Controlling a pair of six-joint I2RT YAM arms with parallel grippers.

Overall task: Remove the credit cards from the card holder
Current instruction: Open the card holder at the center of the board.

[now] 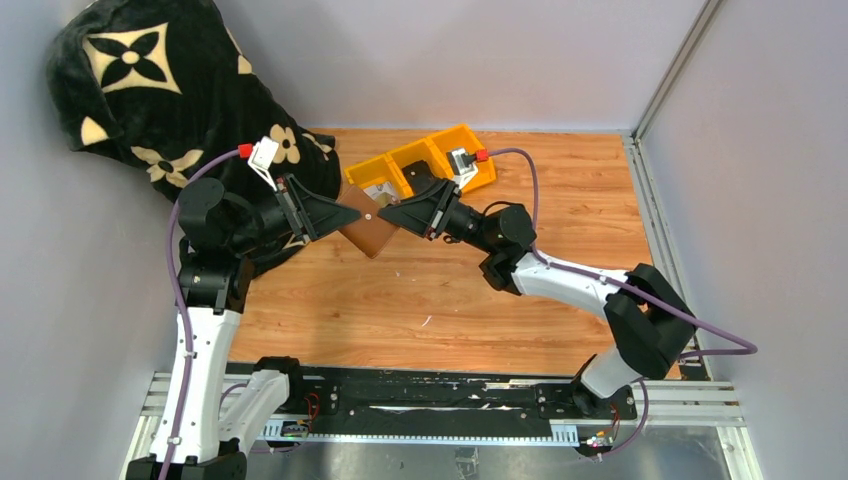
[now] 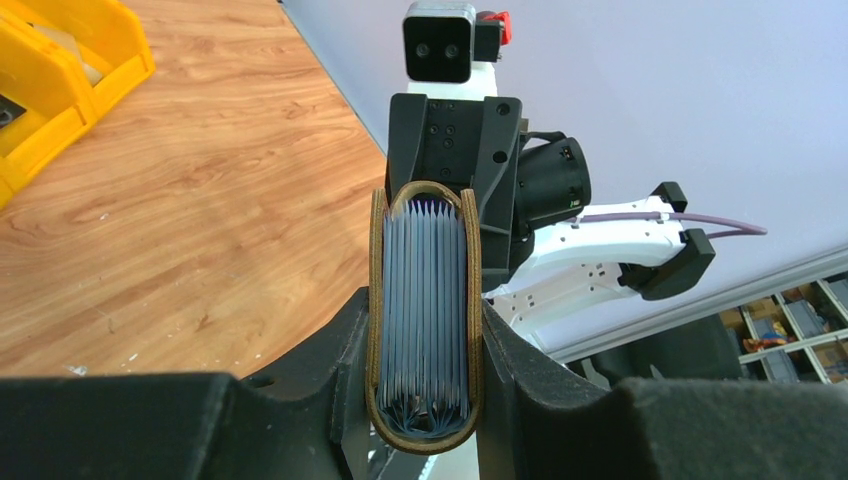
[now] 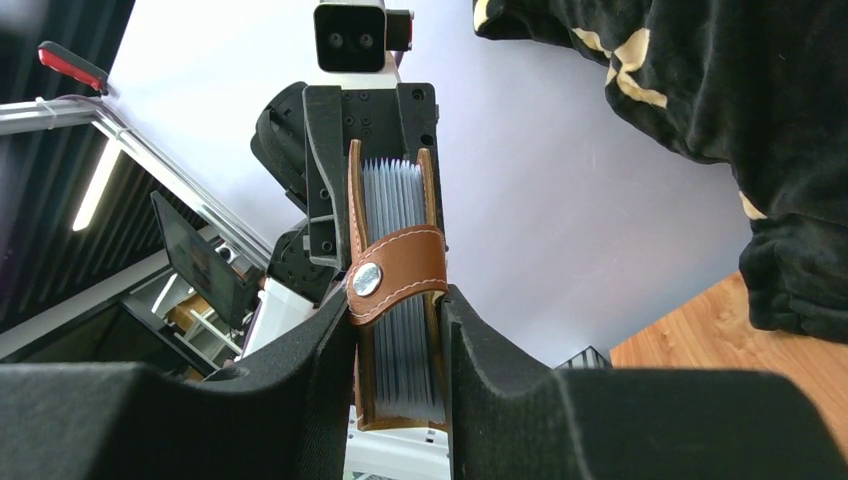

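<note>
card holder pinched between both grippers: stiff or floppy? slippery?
Probably fairly stiff: the card holder looks packed with accordion sleeves and spans flat between the left gripper and right gripper. The smooth leather may slip somewhat. The snap tab looks fastened, so it likely won't fan open yet.

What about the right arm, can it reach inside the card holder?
Probably not yet. The snap strap is buttoned across the card holder and its grey pockets, and the right fingers are clamped on its sides.
</note>
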